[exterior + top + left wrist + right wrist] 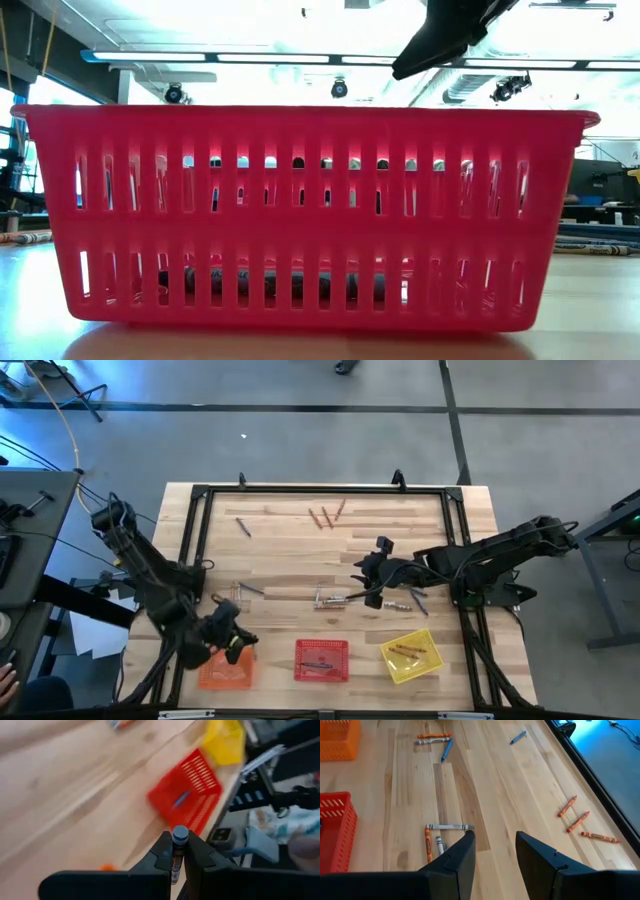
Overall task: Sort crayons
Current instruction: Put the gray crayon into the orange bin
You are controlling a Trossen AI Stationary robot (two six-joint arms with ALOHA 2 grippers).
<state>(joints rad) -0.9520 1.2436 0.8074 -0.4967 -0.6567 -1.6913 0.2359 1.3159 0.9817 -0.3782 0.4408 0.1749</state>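
High view: crayons [326, 516] scattered across bench [300, 550], few sorted. Left end effector [178, 857] pinching blue crayon [178, 851]; right end effector [492, 851] spread.

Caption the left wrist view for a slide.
Left gripper shut on a blue crayon, above the table near the red basket.

Pale wood-grain table [510, 785], glossy slotted plastic red basket [300, 215], paper-wrapped crayons [577, 821], matt dark jaws
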